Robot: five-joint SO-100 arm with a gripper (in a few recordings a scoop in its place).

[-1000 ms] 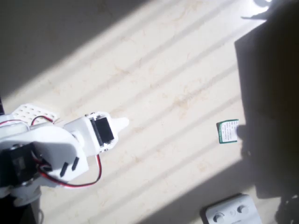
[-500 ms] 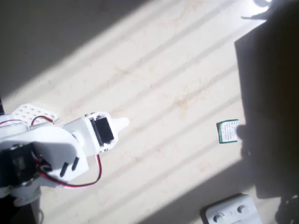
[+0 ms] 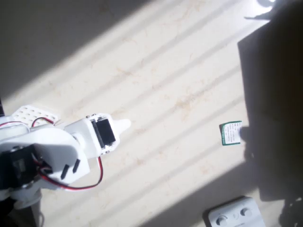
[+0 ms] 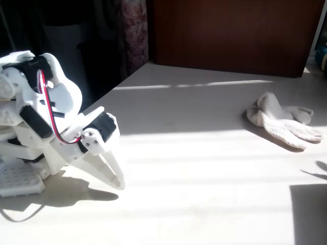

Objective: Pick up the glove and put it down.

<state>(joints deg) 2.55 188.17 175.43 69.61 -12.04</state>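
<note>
One white glove (image 4: pixel 280 118) lying far from the hand (image 4: pixel 116 179), fingers pressed together, fingertips near the table (image 4: pixel 204 168).

Lying on the pale worktop (image 4: pixel 204 153): a white glove (image 4: pixel 281 120) at the far right, a green-edged card (image 3: pixel 230 134), a white box (image 3: pixel 235 215).

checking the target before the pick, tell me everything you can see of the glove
The glove is off-white and looks like a knitted fabric work glove. In the fixed view it lies limp and crumpled on the pale table, far right, partly in shade, with its fingers spread toward the right edge and a bunched cuff on the left. Nothing touches it but the table; the tool sits far off at the left.
</note>
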